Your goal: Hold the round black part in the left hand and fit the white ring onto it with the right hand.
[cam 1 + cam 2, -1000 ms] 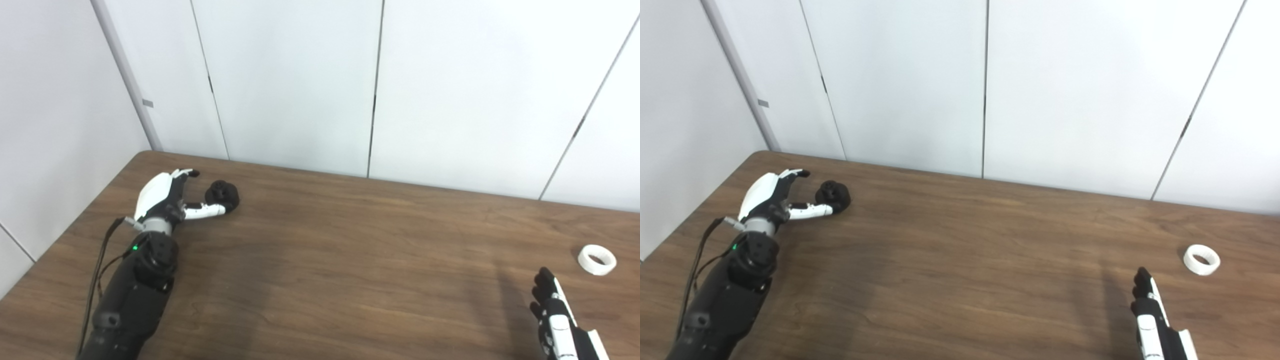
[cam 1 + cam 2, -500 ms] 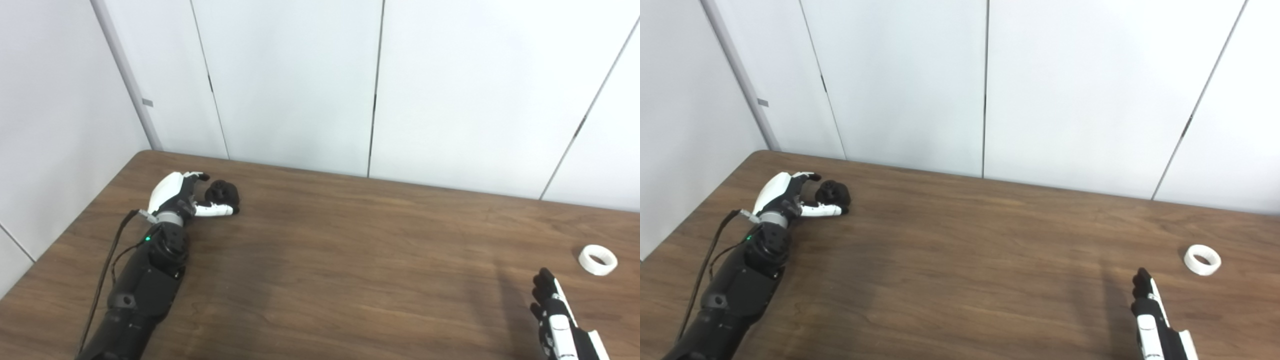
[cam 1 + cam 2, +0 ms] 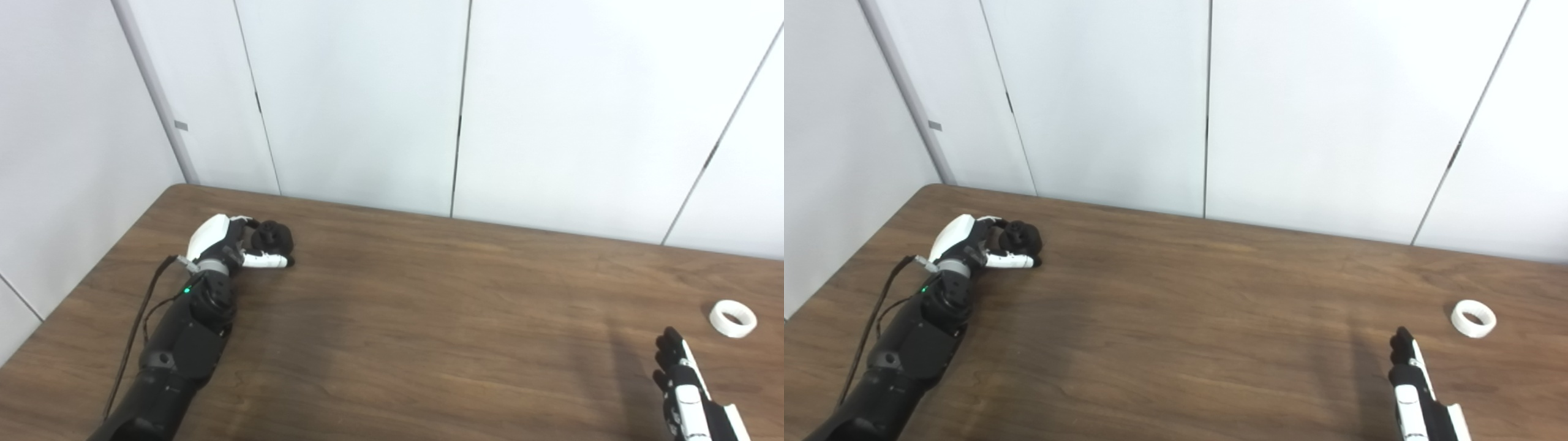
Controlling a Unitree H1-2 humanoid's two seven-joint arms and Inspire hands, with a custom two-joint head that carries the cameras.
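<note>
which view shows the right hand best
The left eye view: more of the right hand is in frame, down toward the wrist at the bottom edge. The right eye view shows the same hand a little less, near the white ring.

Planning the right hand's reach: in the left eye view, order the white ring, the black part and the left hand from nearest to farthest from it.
1. white ring, just beyond the right hand, right side.
2. and 3. black part and left hand, far left, together; too close to call.
</note>
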